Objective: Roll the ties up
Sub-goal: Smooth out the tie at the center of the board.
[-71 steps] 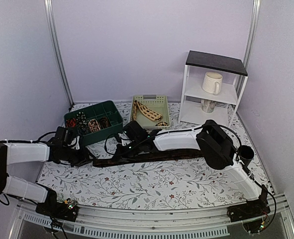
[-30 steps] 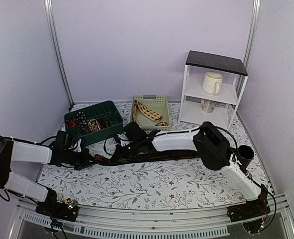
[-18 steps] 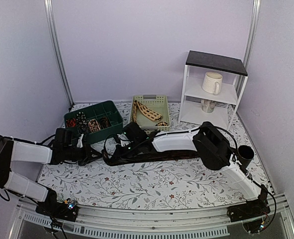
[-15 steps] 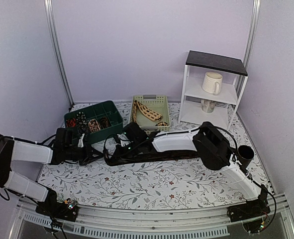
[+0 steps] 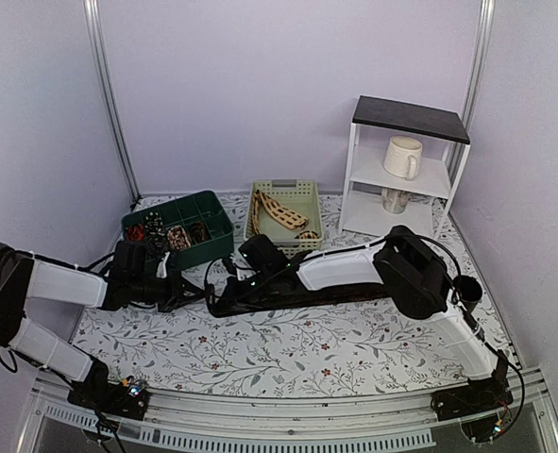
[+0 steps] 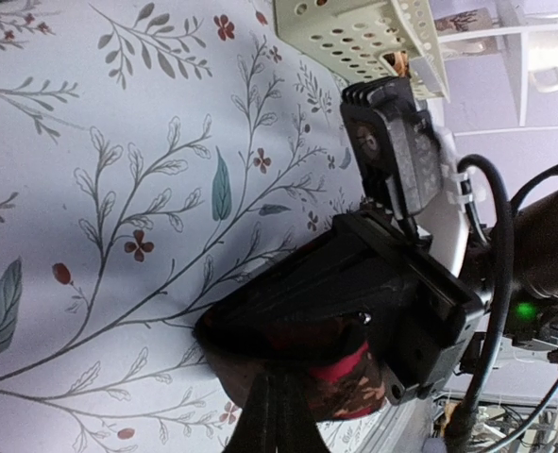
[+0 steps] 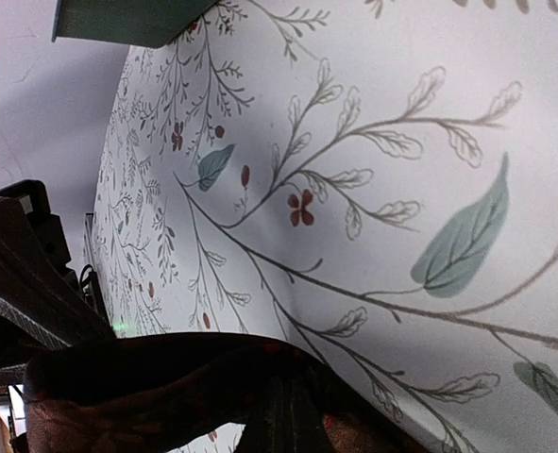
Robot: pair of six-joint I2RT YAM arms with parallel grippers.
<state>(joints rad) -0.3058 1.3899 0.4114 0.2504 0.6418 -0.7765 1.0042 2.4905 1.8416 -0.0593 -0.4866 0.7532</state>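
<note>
On the floral table (image 5: 288,354), the dark tie (image 5: 307,298) looks soft, light and floppy. The left gripper (image 5: 194,294) and right gripper (image 5: 224,300) both pinch its left end, a sensible hold for rolling.

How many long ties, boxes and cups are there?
Long ties: 2 (dark tie, beige tie)
Boxes: 2 (green box, beige basket)
Cups: 3 (cream mug, lower mug, black cup)
Total: 7
</note>
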